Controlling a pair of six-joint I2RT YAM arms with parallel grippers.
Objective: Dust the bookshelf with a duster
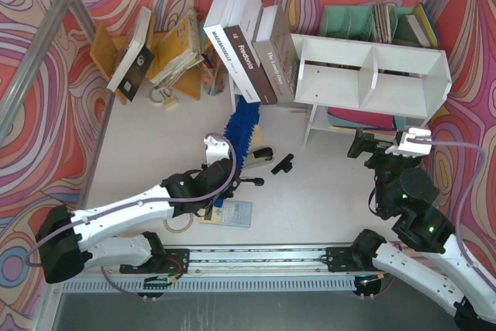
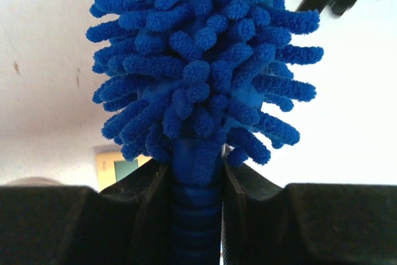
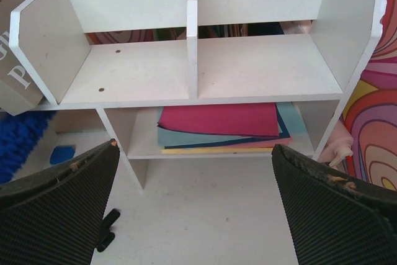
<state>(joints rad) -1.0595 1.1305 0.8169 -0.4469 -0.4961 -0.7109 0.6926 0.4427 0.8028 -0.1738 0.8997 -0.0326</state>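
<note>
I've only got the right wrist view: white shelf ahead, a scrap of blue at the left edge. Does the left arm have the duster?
Observer: Yes. The left gripper is shut on the duster, on the handle just below the fluffy head.
Operator: Is the head on the bookshelf yet?
Observer: No. From above, it points at the leaning books left of the bookshelf, outside both cubbies.
Operator: What's behind the shelf?
Observer: A teal-green file organiser.
</note>
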